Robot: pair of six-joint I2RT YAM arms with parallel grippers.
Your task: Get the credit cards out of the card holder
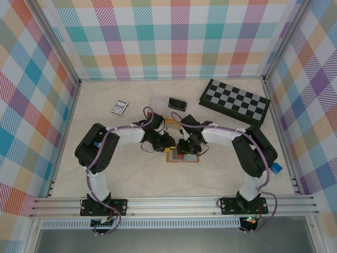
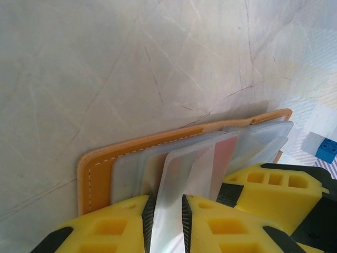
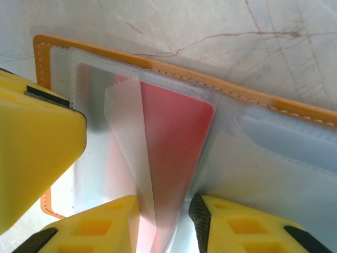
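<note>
My left gripper (image 2: pixel 167 204) straddled the card holder's (image 3: pixel 179 71) clear sleeve (image 2: pixel 176 174). My right gripper (image 3: pixel 164 204) straddled the red card (image 3: pixel 174 126), and I couldn't tell whether it was clamped. Extraction was underway; next I needed a firm clamp and a straight pull.

Robot lab test cell here, pastel plaid walls (image 1: pixel 179 37) from nine round to three o'clock, aluminium rail (image 1: pixel 174 203) at six, pale marbled worktop (image 1: pixel 105 174)

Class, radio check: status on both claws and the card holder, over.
Left claw straddling clear sleeve. Right claw straddling red card, grip unclear. Card holder open on table, card not yet out. Claws crowded close together.
</note>
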